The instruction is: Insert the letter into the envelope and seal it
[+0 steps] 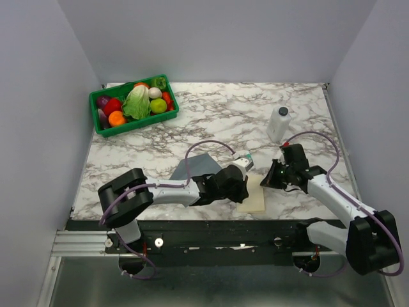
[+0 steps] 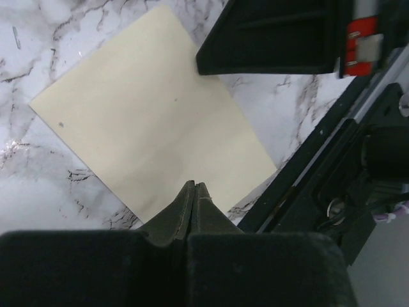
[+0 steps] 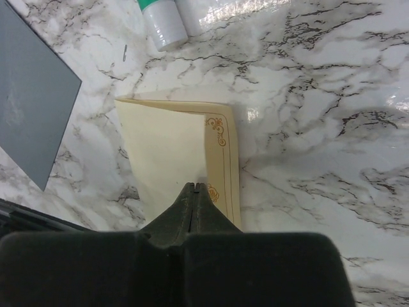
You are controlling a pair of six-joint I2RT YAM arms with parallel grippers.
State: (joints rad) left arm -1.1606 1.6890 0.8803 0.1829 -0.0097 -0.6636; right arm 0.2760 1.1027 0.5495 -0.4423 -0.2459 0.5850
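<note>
The cream letter (image 1: 251, 196) lies folded on the marble near the front edge, between both arms. In the right wrist view the letter (image 3: 169, 150) has its top layer short of the right edge, baring a strip with a gold border. The grey envelope (image 1: 193, 167) lies flat to its left and partly under the left arm; the envelope (image 3: 32, 115) is apart from the letter. My left gripper (image 1: 239, 186) (image 2: 195, 185) is shut, with its tips over the letter's (image 2: 147, 115) near edge. On the other side, my right gripper (image 1: 266, 181) (image 3: 195, 187) is also shut, and its tips sit over the letter's edge. I see nothing between either pair of jaws.
A white-and-green glue stick (image 1: 243, 160) (image 3: 162, 23) lies just behind the letter. A white bottle (image 1: 278, 123) stands at the back right. A green basket (image 1: 108, 130) of toy vegetables sits at the back left. The table's dark front rail (image 2: 307, 160) runs close to the letter.
</note>
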